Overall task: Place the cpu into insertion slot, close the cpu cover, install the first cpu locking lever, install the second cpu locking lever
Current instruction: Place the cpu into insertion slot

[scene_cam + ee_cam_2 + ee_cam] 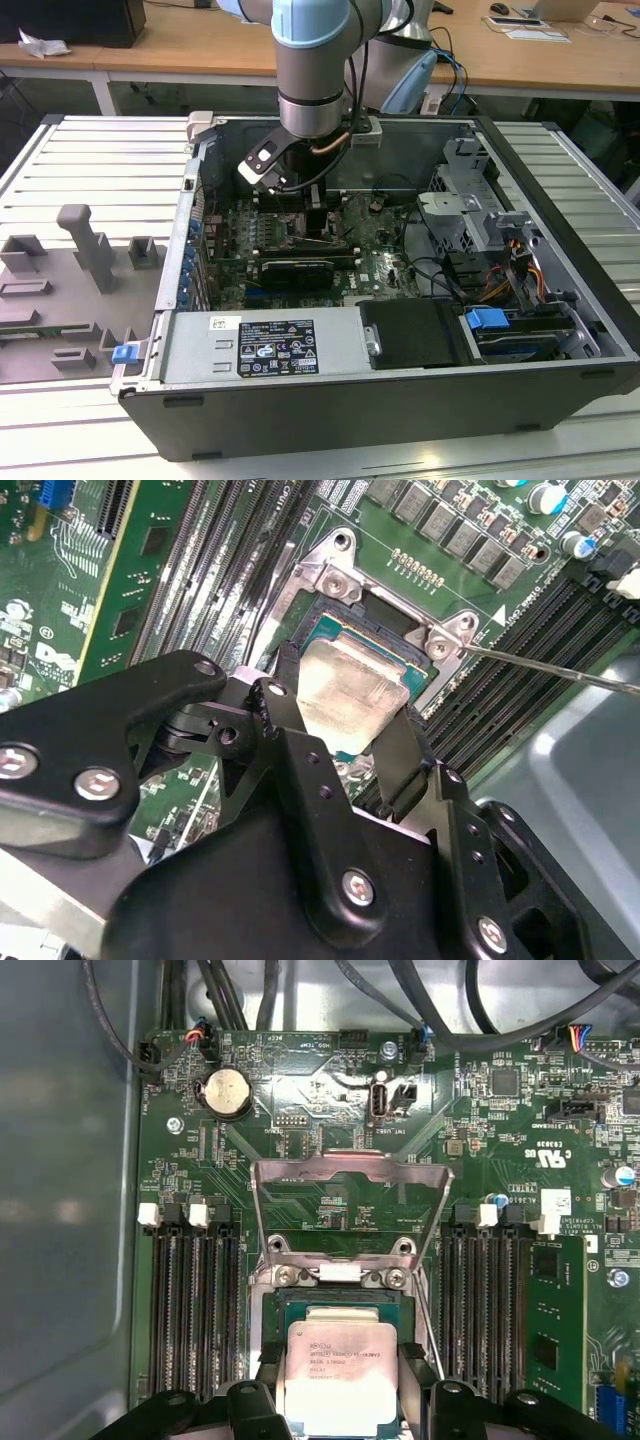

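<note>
**A:** What do the fingers (400,755) have?

**B:** They are closed narrowly on the cpu (340,1375), one finger on each of two opposite edges, silvery face up. The chip lies between them, directly over the insertion slot (340,1298). I cannot tell whether it is already resting in the slot.

**A:** And the cpu cover (350,1170)?

**B:** It is swung up on its hinge and stands just beyond the fingertips, off the chip.

**A:** What could go wrong from here?

**B:** As I judge it, mostly alignment. If the chip goes in tilted or slightly turned, one corner could ride on the rim, and pressing then would bend the contacts. Letting go unevenly could drag it sideways. The cover could also drop onto the fingers if it is knocked.

**A:** Counts?

**B:** One cpu, one slot, one cover and two fingers. I make out one locking lever (560,670), a thin wire off to the side of the fingers. There are two memory banks (195,1300), one on either side of the fingers, and one coin battery (227,1090) beyond the cover.
</note>
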Motion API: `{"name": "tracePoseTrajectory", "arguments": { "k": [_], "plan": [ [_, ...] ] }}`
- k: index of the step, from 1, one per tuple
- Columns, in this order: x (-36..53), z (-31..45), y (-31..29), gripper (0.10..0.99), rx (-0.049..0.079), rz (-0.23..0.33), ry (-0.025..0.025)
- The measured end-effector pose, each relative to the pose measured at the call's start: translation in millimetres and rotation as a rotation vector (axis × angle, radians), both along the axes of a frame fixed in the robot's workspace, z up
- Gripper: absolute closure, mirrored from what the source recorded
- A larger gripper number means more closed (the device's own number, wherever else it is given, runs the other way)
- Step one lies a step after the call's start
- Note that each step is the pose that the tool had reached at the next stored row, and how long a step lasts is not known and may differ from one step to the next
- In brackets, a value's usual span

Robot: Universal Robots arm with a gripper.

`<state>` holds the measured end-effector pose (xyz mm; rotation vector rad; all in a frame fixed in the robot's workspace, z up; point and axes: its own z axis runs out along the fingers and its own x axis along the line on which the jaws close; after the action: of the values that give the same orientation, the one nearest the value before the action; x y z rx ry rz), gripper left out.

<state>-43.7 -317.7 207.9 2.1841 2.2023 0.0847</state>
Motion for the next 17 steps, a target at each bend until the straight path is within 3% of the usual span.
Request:
{"name": "tracePoseTrajectory", "arguments": {
  "k": [17],
  "plan": [
    [0.0,-6.3,0.5,0.549,0.000,-0.001,0.0000]
  ]
}}
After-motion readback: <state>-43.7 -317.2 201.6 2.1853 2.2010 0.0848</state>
